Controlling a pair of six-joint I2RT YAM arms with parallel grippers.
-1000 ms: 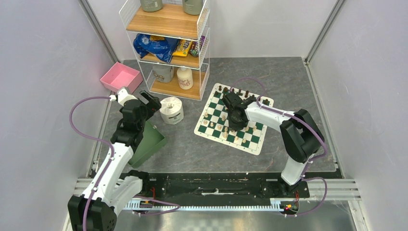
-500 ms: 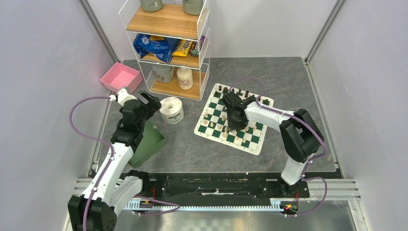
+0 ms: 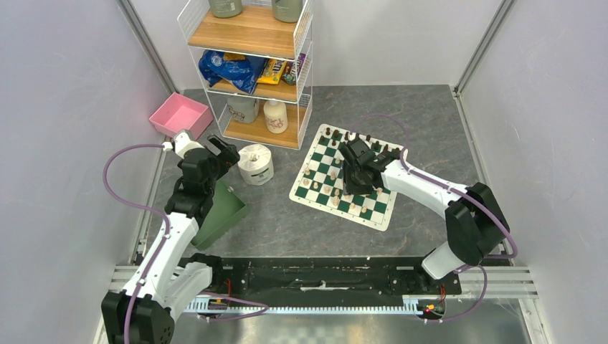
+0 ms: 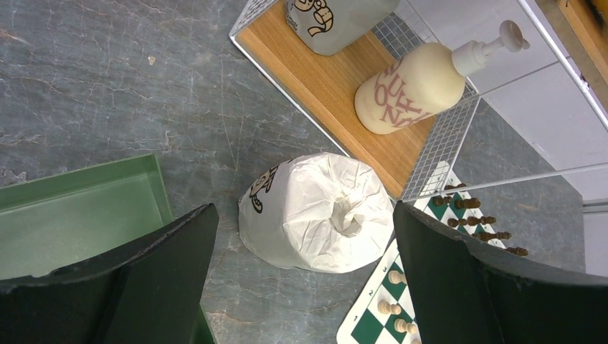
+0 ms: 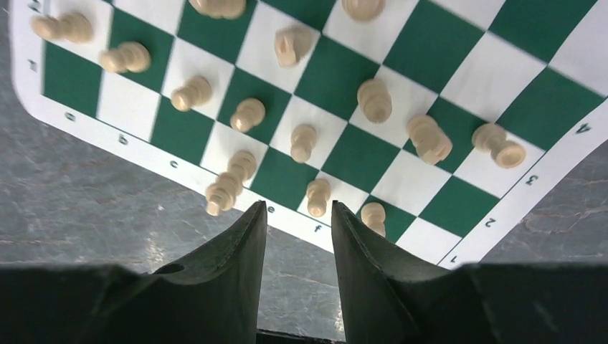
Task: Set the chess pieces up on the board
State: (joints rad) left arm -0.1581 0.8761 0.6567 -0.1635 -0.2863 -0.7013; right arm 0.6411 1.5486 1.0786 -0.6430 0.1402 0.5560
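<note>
As I judge it, the chief hazard is a knock. The right gripper (image 5: 297, 213) hangs low over the near edge of the flat green-and-white checkered board (image 5: 350, 152), where the small cream turned chess pieces (image 5: 375, 100) stand crowded. One cream pawn (image 5: 317, 196) sits just beyond the fingertips on the board's near rank, and another (image 5: 373, 214) sits just beside one finger. A sideways drift could topple either. A finger catching the thin mat could also drag it and shift every piece.

The right gripper's jaws stand partly apart with nothing between them. The dark brown chess pieces (image 3: 366, 137) line the board's far edge, well apart from it. The left gripper (image 4: 305, 215), spread wide and empty, hovers off the board's left side beside a white wrapped toilet roll (image 4: 323, 190).
</note>
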